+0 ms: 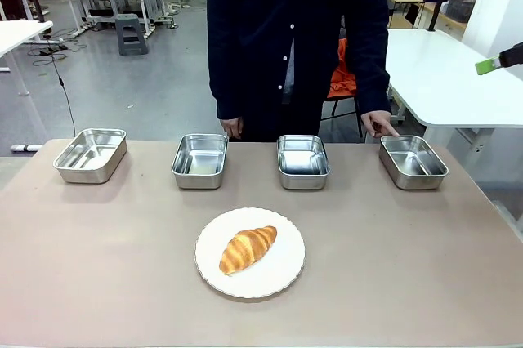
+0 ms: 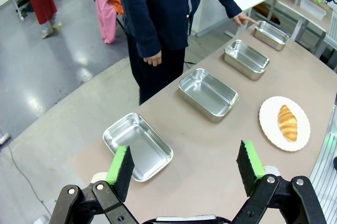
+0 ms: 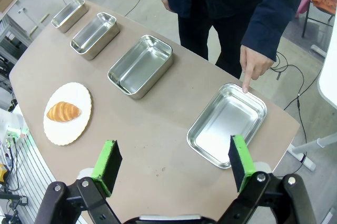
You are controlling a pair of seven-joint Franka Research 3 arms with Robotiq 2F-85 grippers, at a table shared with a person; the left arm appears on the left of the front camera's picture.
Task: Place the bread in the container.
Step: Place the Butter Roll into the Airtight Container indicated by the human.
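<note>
Picking up the bread looks like the step in hand, since both arms hang clear above the table (image 1: 98,266). The left gripper (image 2: 185,162) has its green pads spread wide with nothing between them, and the right gripper (image 3: 174,156) is just as wide apart and empty. Nearest the robot, at the table's middle, the bread (image 1: 248,248) lies diagonally on a round white plate (image 1: 286,281), well apart from every tray. The right arm seems the better choice, as the goal sits on that side. It should come down from above with the wrist turned so the pads close across the thick middle, not tip to tip. A soft squeeze is wise, since the flaky crust would likely crush, and a straight lift would avoid dragging the plate. Beyond the plate four steel trays stand in a row: the far-left tray (image 1: 88,170), the centre-left tray (image 1: 198,178), the centre-right tray (image 1: 303,180), and the container (image 1: 414,180) at the robot's right end, all empty. The person's hand (image 1: 377,125) points at the container, fingertip at its far rim, so the release should be low inside the walls and toward the near side. No brand, label or writing can be read anywhere.
</note>
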